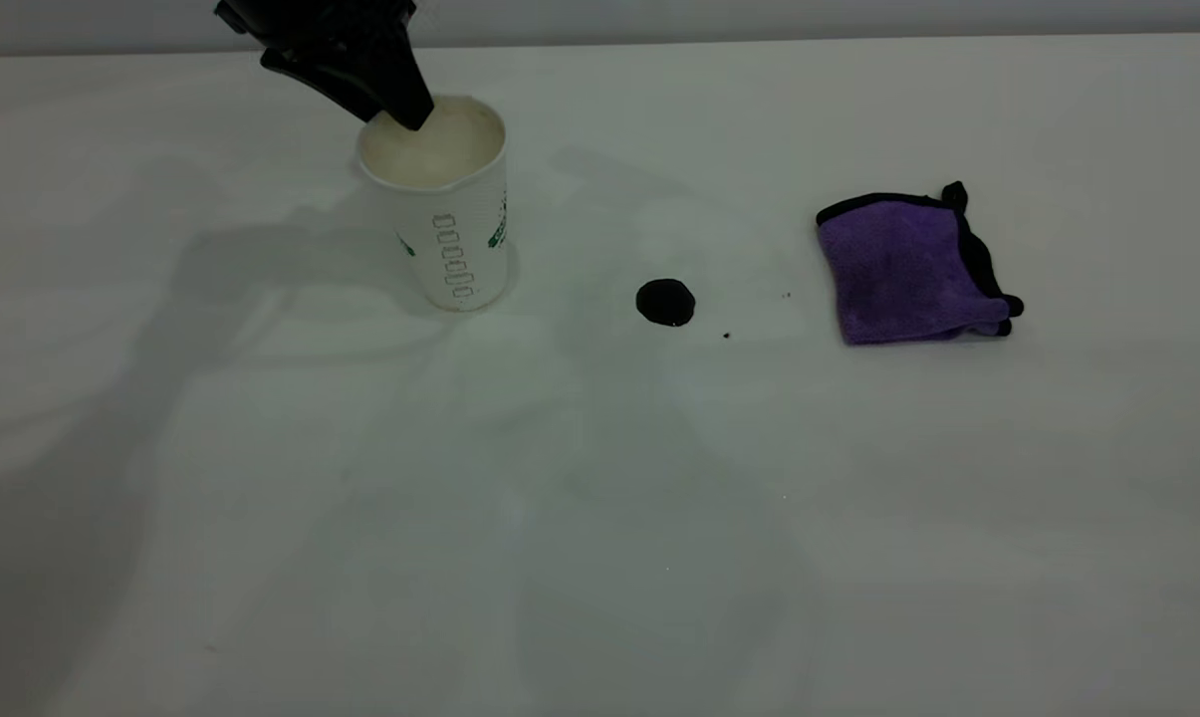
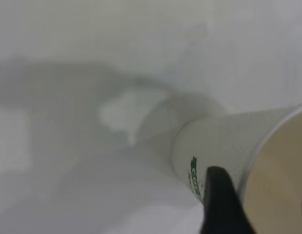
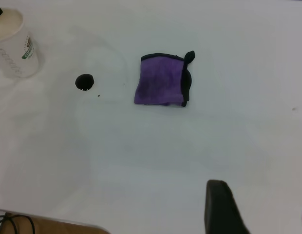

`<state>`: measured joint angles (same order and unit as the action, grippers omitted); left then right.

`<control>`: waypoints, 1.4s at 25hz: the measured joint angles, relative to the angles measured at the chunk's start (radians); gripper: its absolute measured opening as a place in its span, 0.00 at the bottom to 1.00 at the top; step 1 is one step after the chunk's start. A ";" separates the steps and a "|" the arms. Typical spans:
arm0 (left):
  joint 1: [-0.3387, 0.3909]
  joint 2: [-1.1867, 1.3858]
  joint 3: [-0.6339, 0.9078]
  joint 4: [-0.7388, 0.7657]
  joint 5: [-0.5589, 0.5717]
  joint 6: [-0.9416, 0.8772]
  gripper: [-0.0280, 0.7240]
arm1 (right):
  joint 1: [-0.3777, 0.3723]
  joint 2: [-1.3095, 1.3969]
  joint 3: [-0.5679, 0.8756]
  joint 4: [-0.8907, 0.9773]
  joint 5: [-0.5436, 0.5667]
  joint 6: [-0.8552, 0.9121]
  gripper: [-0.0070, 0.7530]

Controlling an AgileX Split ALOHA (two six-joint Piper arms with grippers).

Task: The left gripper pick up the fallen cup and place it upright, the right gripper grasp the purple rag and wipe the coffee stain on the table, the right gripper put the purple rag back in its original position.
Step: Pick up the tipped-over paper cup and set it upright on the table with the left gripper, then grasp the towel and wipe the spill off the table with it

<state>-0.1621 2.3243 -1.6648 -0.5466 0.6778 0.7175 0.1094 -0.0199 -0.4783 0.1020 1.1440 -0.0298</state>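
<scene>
Cup: the paper coffee cup [image 1: 450,214] stands upright on the white tabletop [image 1: 600,518], mouth up, to the left of the stain.
Left gripper: the left gripper [image 1: 412,112] is letting go of the cup's rim at the back, with one finger inside the mouth and the other outside it.
Step in hand: I think the cup is being set down. A good way is to spread the fingers slowly and lift straight up, so the rim does not catch and tip the cup over.
Right gripper: the right gripper [image 3: 255,209] hangs high over the tabletop, well apart from the rag. Its fingers look spread and hold nothing.
Coffee stain: the small dark coffee stain [image 1: 665,302] sits between the cup and the rag. It is not wiped yet.
Purple rag: the purple rag [image 1: 908,269] lies folded on the right side, untouched.
In the way: nothing lies between the rag and the stain but two tiny dark specks [image 1: 727,335].
</scene>
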 joint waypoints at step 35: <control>-0.004 -1.232 0.632 0.380 0.493 -0.540 0.68 | 0.000 0.000 0.000 0.000 0.001 0.000 0.59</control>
<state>-0.1658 1.0920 -1.0332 -0.1667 1.1708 0.1777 0.1094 -0.0199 -0.4783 0.1020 1.1448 -0.0298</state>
